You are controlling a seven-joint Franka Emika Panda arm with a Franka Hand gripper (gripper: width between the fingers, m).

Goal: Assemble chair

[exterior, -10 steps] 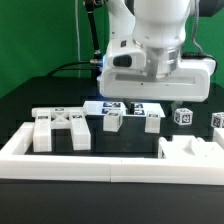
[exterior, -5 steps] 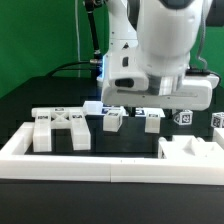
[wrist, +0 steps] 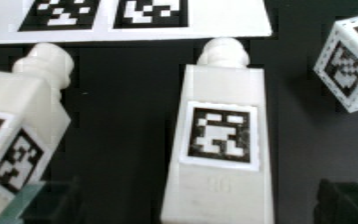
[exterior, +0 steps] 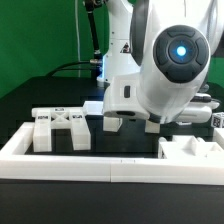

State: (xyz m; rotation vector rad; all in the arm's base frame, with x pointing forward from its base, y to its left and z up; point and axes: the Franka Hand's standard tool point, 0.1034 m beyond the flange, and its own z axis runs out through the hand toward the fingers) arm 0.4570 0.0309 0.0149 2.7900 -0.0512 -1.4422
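Words, numbers, brands: none can be read clearly in either view; the only marks are square black-and-white tags, a faint raised number on the middle leg and a triangular warning sticker on the arm.
Marker board [wrist: 231, 16]: two tags side by side, cut by the frame edge, lying beyond the leg tips from the claw [wrist: 190, 200].
Middle leg [wrist: 217, 150]: one tag on its upper face, just ahead of the claw and in line with the gap between its spread fingers.
Side leg [wrist: 19, 120]: two tags, one partly cut off, to one side of the claw.
Block [wrist: 350, 62]: tags on three faces, to the claw's other side.
Cross piece [exterior: 62, 125]: small tags on top, pattern too small to make out, towards the exterior view's left of the claw.
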